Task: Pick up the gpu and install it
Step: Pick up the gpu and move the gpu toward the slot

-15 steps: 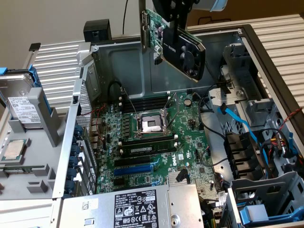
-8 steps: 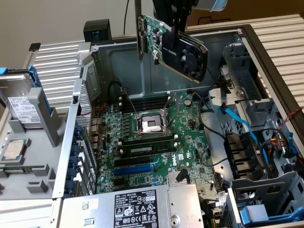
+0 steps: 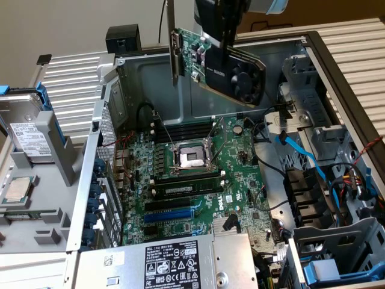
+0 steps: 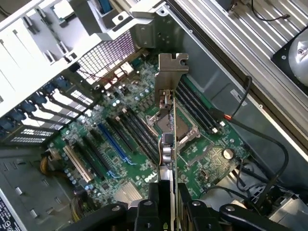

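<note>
We are looking into an open computer case (image 3: 337, 66) that is taking up most of the exterior view, with the big green motherboard (image 3: 240, 174) lying flat across the middle of the frame and a grey power supply (image 3: 174, 262) sitting along the bottom edge.

The gpu (image 3: 234, 69) is hanging in the air at the upper centre of the frame, clear of the board and touching nothing in the case. The claw (image 3: 224, 42) is coming down from the top edge and is clamped on the card's upper edge, fingers pressed against both faces. The card's long axis is running from its silver bracket (image 3: 174, 45) at the upper left down toward the exterior view's right, so it is sitting tilted, black shroud and fan facing us.

In the wrist view we are seeing the gpu (image 4: 166, 130) edge-on, reaching straight out from the claw (image 4: 166, 204), bracket (image 4: 172, 67) at the far end.

The blue expansion slot (image 3: 170, 215) is lying at the lower centre of the frame, near the power supply. We are judging that the card is hanging well apart from it, over the CPU socket (image 3: 189, 158), with its long axis angled across the blue expansion slot (image 4: 111, 142) instead of along it.
</note>
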Robot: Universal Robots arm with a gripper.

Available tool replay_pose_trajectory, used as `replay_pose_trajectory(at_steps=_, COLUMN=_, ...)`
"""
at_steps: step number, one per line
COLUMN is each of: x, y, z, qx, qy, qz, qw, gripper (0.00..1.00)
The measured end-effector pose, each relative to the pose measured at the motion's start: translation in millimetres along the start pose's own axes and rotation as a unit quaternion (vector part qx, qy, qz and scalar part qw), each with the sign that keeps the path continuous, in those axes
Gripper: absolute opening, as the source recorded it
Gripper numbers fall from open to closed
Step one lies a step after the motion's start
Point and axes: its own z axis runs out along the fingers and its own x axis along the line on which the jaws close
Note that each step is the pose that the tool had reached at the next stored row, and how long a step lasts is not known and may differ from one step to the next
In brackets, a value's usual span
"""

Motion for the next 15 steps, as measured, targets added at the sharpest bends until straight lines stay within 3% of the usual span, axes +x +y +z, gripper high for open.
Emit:
replay_pose_trajectory(at_steps=4, x=-0.2, y=-0.6, z=2.7, qx=0.0014, qy=0.0062, qz=-0.036, qw=0.9993, gripper=0.26)
replay_pose_trajectory(at_steps=8, x=-0.4, y=-1.2, z=5.1, qx=0.0026, qy=0.0122, qz=-0.071, qw=0.9974, gripper=0.26)
replay_pose_trajectory(at_steps=11, x=-0.5, y=-1.5, z=6.5, qx=0.0037, qy=0.0164, qz=-0.098, qw=0.9951, gripper=0.26)
replay_pose_trajectory(at_steps=15, x=-0.5, y=-1.6, z=7.6, qx=0.0064, qy=0.0213, qz=-0.134, qw=0.9907, gripper=0.26)
